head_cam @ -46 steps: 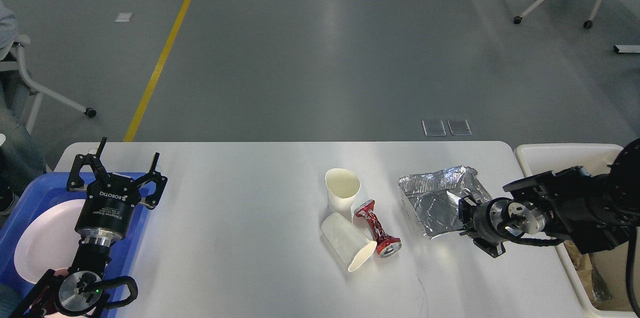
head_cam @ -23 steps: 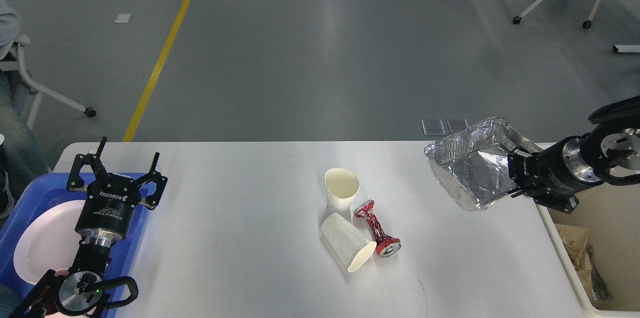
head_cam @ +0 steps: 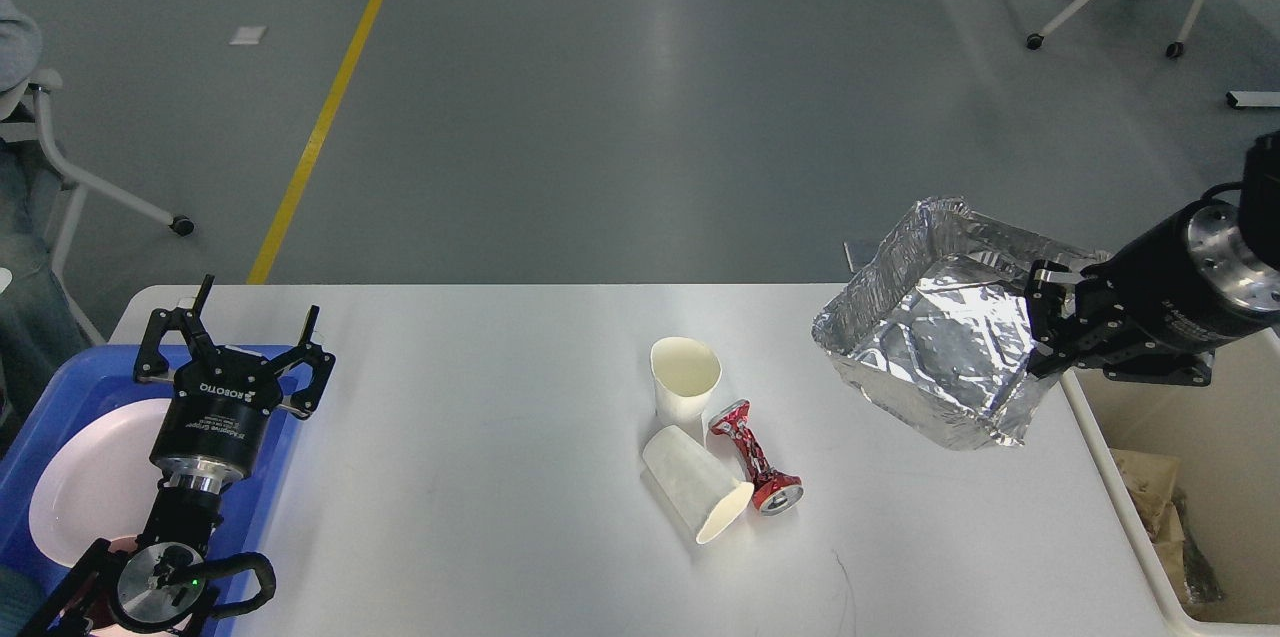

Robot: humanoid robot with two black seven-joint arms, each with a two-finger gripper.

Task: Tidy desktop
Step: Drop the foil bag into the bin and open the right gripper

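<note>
The foil tray (head_cam: 935,357) that lay flat on the desk (head_cam: 480,477) a second ago is now up in the air at the right of the frame, tilted with its open side toward the camera, its lower corner hanging over the desk top. The right claw (head_cam: 1050,322) is clenched on the tray's right rim and has carried it up and toward the cream bin (head_cam: 1100,447) at the lower right (some crumpled waste already lies in there). My judgement: one piece of rubbish is nearly cleared, and what remains is to bring it over the bin's opening and let go.

The left claw (head_cam: 250,332) has not moved; it hovers with its fingers spread, grasping nothing, above the blue tray (head_cam: 60,387) and its white plate (head_cam: 90,487) at the lower left.

Left on the desk, middle of the frame: an upright paper cup (head_cam: 684,382), a second paper cup (head_cam: 697,485) lying on its side, and a crushed red can (head_cam: 755,459) just beside both. Nothing stands between the foil tray and the bin; only the bin's near wall must be cleared.
</note>
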